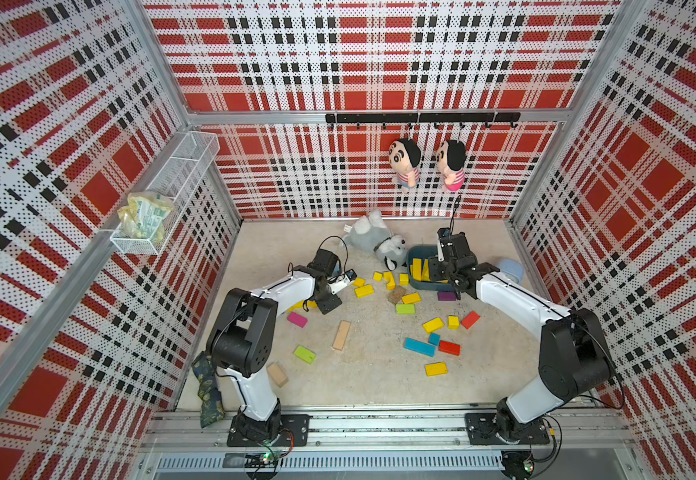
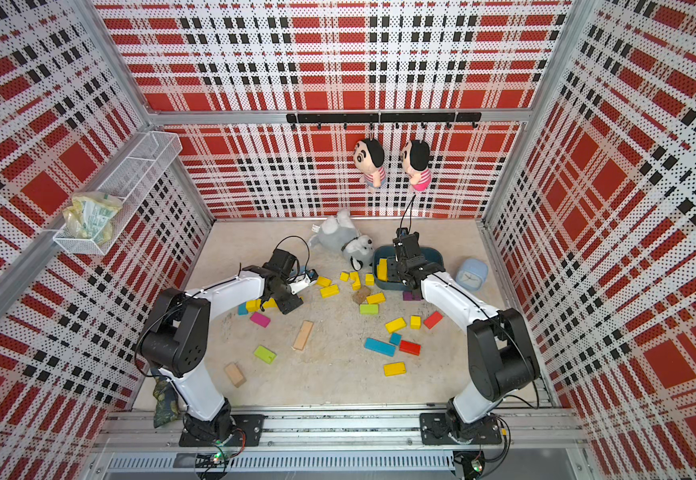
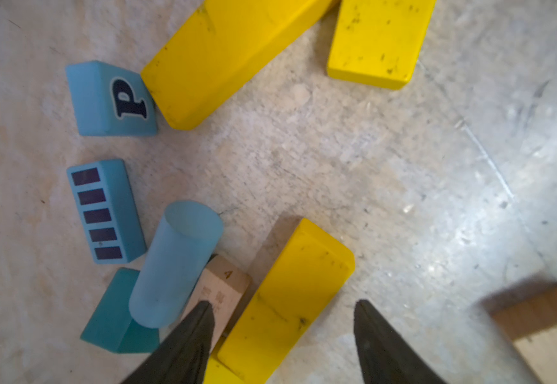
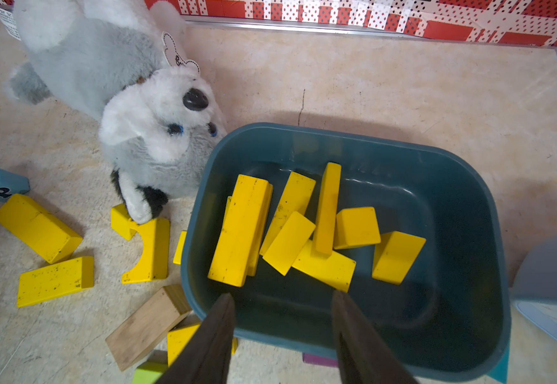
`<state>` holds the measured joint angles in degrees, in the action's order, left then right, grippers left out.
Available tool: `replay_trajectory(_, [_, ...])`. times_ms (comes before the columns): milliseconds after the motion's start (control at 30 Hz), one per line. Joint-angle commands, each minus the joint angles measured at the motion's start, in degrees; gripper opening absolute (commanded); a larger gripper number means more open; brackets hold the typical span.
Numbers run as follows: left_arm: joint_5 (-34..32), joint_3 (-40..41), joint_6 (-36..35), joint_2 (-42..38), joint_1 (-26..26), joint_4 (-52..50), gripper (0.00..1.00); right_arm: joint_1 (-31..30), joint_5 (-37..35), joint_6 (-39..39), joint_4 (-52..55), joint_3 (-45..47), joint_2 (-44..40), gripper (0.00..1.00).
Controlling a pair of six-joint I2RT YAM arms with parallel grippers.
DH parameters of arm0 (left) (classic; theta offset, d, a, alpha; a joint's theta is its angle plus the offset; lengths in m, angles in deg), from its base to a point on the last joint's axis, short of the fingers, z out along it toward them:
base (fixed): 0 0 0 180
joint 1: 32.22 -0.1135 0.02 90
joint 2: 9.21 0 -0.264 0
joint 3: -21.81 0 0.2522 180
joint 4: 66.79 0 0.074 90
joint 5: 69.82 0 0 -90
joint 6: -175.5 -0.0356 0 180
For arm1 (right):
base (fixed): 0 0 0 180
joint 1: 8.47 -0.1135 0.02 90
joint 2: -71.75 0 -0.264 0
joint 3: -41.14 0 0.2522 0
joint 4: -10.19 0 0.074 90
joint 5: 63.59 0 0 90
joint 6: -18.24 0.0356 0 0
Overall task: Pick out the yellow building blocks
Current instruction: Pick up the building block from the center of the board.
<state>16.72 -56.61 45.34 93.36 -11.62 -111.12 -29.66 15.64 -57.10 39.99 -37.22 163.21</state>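
Left wrist view: left end effector (image 3: pixel 282 302) open, astride one yellow bar (image 3: pixel 290 282) well apart from the tub (image 4: pixel 463 206); right end effector (image 4: pixel 282 292) open, empty, above the tub, where yellow building blocks (image 4: pixel 240 229) are gathered. Risk: neighbouring wood block (image 3: pixel 224 289) may be pinched too.

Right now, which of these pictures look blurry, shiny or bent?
Left wrist view: the wooden block at the edge is blurred, the floor glares pale. Right wrist view: sharp, with glossy reflections on the bin. Both top views: the plaid walls splay outward, wide-angle.
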Motion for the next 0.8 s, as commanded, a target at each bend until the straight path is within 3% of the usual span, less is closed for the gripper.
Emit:
replay_trajectory(0, [-0.5,-0.4,-1.9,1.5,0.5,-0.2,0.68,-0.2,-0.4,0.7,-0.2,0.5,-1.7,0.51])
replay_trajectory(333, [-1.3,-0.7,-2.5,4.8,3.2,1.2,0.59,-0.3,-0.7,1.6,-0.8,1.9,-2.6,0.51])
replay_trajectory(767, [-4.2,0.3,-2.3,2.9,2.3,1.2,0.31,-0.3,-0.7,2.1,-1.5,2.3,-2.5,0.51])
